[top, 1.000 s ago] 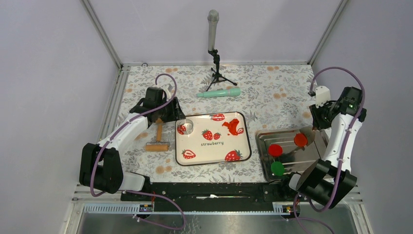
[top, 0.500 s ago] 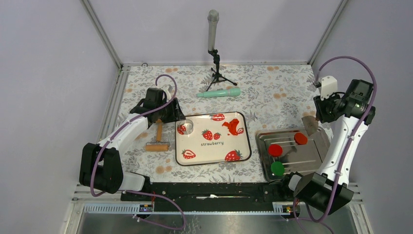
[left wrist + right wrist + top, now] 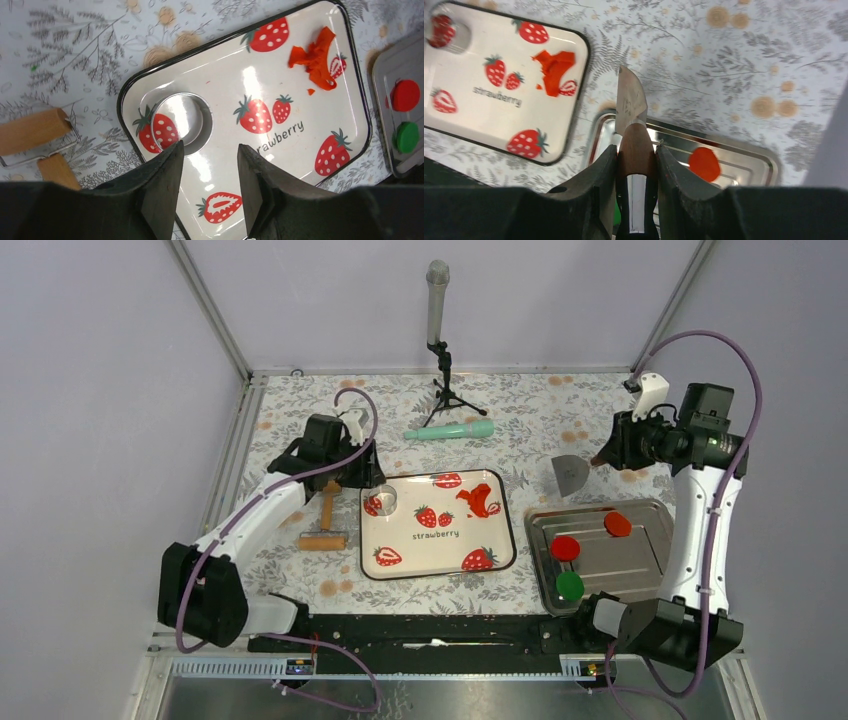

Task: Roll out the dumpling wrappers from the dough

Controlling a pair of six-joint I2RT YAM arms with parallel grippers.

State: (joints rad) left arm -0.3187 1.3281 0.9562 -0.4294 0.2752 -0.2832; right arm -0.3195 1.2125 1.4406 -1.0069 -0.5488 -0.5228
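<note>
Right hand [image 3: 603,457] now farther beyond wrapper [image 3: 617,524]

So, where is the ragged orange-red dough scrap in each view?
Top external: dough scrap near picture centre, in the strawberry tray's far right corner.
Left wrist: upper right.
Right wrist: upper left.
Shared landmark: the strawberry tray beneath it.

Top view high behind, over everything; both wrist views close and downward, strawberry tray [image 3: 225,70] common to all.
</note>
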